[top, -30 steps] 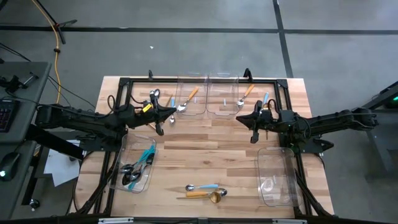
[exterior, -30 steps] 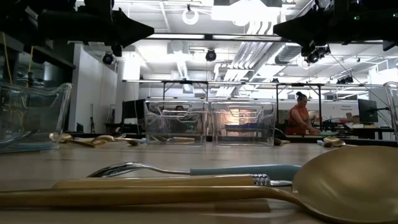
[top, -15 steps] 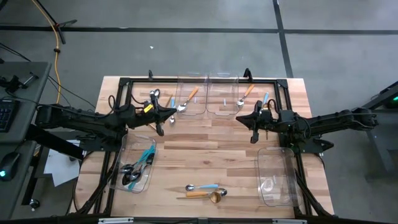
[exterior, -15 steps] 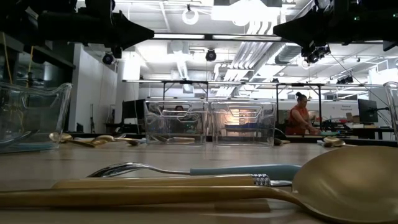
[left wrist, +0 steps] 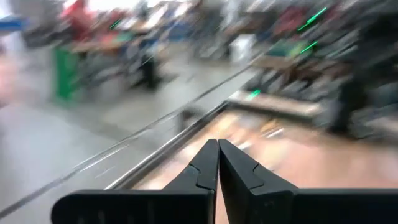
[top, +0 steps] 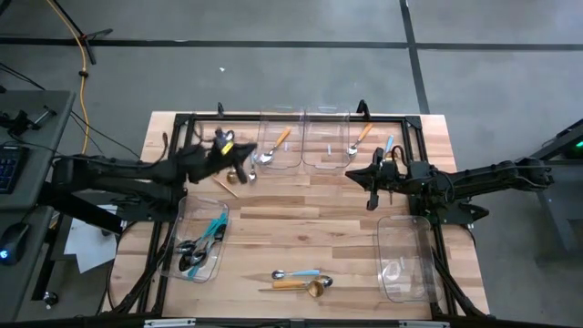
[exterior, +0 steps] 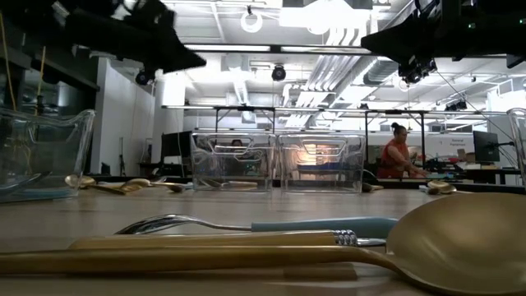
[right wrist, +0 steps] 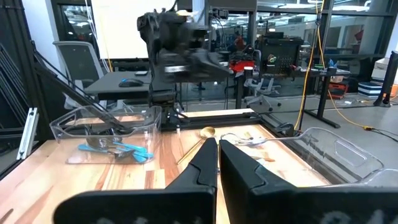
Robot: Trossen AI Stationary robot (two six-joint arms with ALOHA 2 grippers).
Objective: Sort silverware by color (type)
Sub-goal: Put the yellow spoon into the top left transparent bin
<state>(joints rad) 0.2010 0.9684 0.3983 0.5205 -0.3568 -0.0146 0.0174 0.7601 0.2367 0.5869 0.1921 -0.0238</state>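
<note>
We are eyeing three thin, stiff, slippery spoons [top: 301, 281] lying loose at the wooden tabletop's [top: 301, 228] near edge; grasp handles. Left gripper [top: 244, 170] and right gripper [top: 372, 187] are hovering clenched, empty

No readable text, labels, brand names, numbers or signs appear in any of the four camera views; nothing written can be made out on the table, the arms or in the room behind.
</note>
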